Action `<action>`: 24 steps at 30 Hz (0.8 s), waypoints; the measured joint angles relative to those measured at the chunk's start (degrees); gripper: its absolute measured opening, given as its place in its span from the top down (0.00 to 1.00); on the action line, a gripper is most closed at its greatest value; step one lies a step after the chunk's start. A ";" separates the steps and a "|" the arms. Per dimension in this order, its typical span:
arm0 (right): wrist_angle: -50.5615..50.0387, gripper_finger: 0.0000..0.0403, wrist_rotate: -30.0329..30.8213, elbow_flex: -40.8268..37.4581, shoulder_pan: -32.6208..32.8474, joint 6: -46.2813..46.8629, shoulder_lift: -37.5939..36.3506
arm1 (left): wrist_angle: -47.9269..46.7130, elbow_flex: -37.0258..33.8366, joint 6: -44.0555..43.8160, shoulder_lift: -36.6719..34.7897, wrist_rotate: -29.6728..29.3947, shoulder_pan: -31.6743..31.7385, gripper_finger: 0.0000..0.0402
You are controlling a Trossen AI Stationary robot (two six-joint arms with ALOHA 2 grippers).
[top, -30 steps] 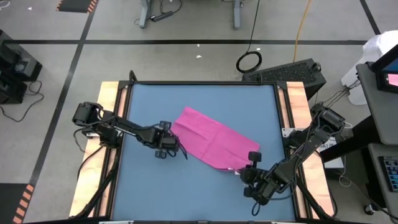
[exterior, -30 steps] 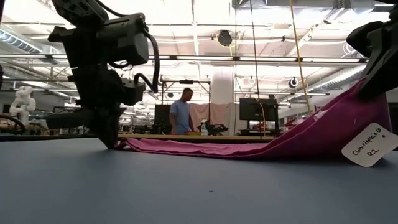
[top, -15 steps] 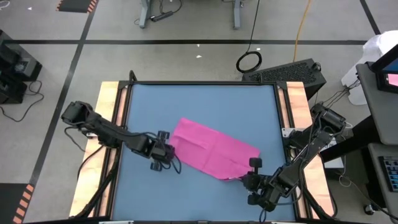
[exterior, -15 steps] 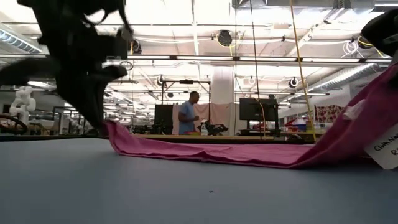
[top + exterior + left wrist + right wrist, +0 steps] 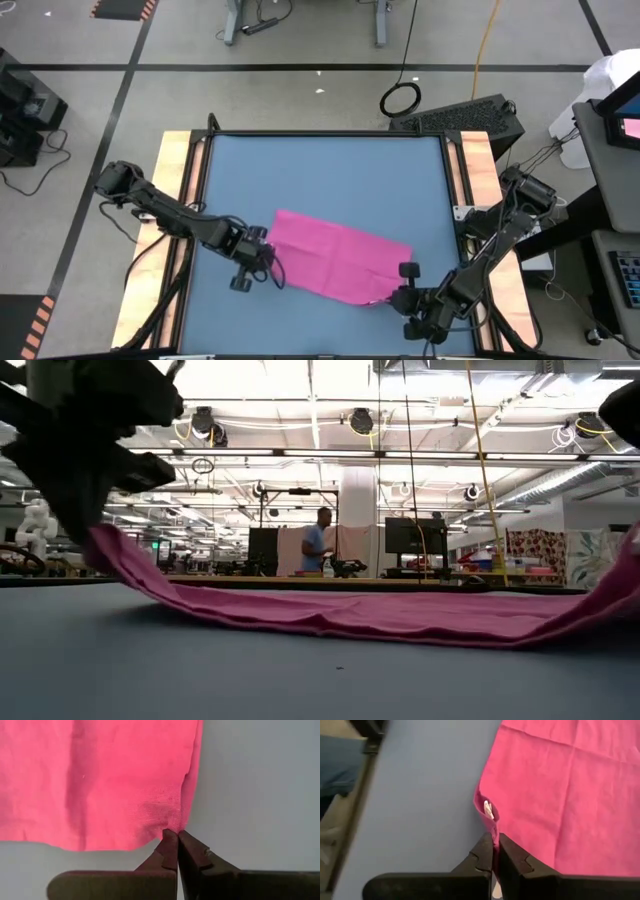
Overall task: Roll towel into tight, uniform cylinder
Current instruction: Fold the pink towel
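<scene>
The magenta-pink towel (image 5: 338, 256) lies spread out on the blue tabletop (image 5: 320, 170), in the near half. Its middle rests on the table (image 5: 380, 618) and both near corners are raised. My left gripper (image 5: 266, 264) is shut on the towel's near left corner. My right gripper (image 5: 392, 293) is shut on the near right corner, beside the small white tag (image 5: 488, 810). No rolled cylinder shows. My left gripper pinches the towel's corner (image 5: 171, 825) between its two fingertips, coming at it from the table's left and far side. The corner is lifted off the table (image 5: 105, 550) and the cloth slopes down from it to the tabletop. My right gripper pinches the towel's edge at the corner by the tag (image 5: 493, 834) between its two fingers, coming from the table's near right. The cloth folds up at the fingers. That end is lifted (image 5: 622, 582) and the rest lies on the table.
Wooden side rails (image 5: 176, 170) run along the table's left and right edges. Bare blue tabletop lies beyond the towel toward the far edge. A person (image 5: 316, 546) stands far off in the room behind.
Both grippers have moved toward the table's near edge, staying shut on the towel's corners. The towel has slid with them toward the near edge and turned a little. Its left held corner has risen off the table.
</scene>
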 joint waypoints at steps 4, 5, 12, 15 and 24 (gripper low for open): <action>-0.36 0.99 1.68 0.01 1.00 -2.35 -0.68 | -0.81 1.04 -0.11 0.00 2.97 -1.33 1.00; -1.31 0.99 2.60 0.01 1.14 -2.26 -1.04 | -1.45 1.70 0.42 0.00 3.25 -1.46 1.00; -4.41 0.99 5.13 0.01 1.18 -2.12 -4.06 | -10.92 7.47 5.49 -0.98 0.64 -0.93 1.00; -6.31 0.99 5.94 0.01 1.18 -1.64 -5.16 | -12.80 9.33 8.63 -1.49 0.37 0.32 1.00; -14.28 0.99 4.65 -0.02 2.43 13.52 -5.35 | -17.14 10.25 10.14 -1.11 -2.99 6.79 1.00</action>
